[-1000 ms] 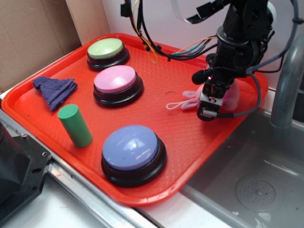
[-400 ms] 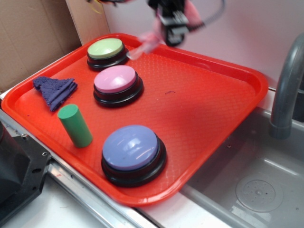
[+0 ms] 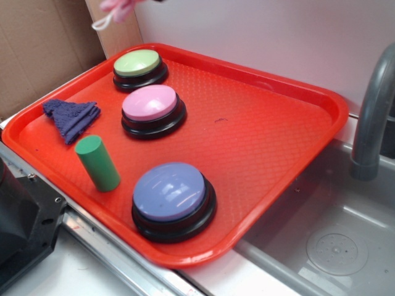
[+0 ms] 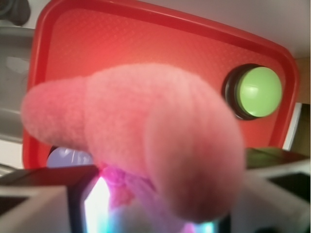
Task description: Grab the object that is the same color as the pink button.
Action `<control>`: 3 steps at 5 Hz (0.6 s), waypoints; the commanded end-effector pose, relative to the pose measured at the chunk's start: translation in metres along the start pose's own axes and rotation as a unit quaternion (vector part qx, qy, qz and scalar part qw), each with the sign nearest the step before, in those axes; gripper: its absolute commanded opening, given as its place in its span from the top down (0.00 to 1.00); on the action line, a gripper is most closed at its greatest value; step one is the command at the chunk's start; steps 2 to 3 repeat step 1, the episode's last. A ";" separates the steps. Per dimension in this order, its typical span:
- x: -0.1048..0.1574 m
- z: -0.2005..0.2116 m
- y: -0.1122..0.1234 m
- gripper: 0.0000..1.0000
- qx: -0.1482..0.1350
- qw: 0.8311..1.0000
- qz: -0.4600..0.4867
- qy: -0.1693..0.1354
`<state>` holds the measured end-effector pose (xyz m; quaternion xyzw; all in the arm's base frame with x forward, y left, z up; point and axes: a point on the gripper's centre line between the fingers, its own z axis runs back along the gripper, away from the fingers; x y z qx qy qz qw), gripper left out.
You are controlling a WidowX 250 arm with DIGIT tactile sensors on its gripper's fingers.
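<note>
The small pink plush bunny [image 3: 117, 6] hangs at the top edge of the exterior view, high above the tray's far left corner, with its white string loop [image 3: 100, 23] dangling. In the wrist view the bunny [image 4: 146, 136] fills the middle, close and blurred. My gripper [image 4: 155, 206] is shut on it from above. The gripper itself is out of the exterior view. The pink button [image 3: 150, 103], a pale pink dome on a black base, sits on the red tray [image 3: 265, 142]; in the wrist view the bunny hides it.
A green-topped button [image 3: 137, 63] stands at the tray's far left, and a lavender-blue button [image 3: 171, 192] near the front. A green cylinder [image 3: 97, 163] and a folded purple cloth [image 3: 72, 115] lie at the left. A sink with a grey faucet [image 3: 370, 111] is at the right.
My gripper has lifted the bunny off the tray's right side and carried it up and to the left. The arm has left the exterior view. The buttons, cylinder and cloth have not moved.
</note>
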<state>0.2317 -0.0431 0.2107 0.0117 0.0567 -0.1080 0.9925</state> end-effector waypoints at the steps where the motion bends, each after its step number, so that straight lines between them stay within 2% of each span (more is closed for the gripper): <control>1: -0.020 0.026 -0.018 1.00 0.015 0.993 -0.097 -0.068; 3: -0.020 0.026 -0.018 1.00 0.015 0.993 -0.097 -0.068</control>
